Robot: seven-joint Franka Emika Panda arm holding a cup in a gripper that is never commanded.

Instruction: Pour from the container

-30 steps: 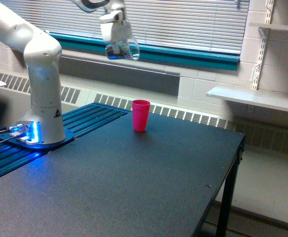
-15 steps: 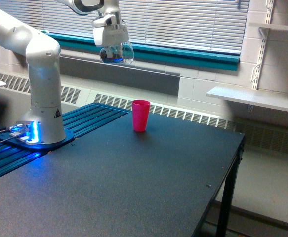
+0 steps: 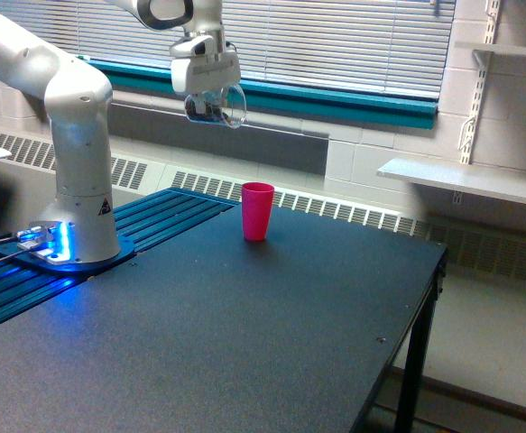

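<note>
The gripper pinches the clear round container, tilted (mouth toward the exterior view's right), high above the table; a pink cup stands upright below.

White arm reaches high from its base, gripper pointing nearly level, jaws clamped on the container.

Count: one robot arm, one clear cup, one pink cup, one black table, two wall shelves.
</note>
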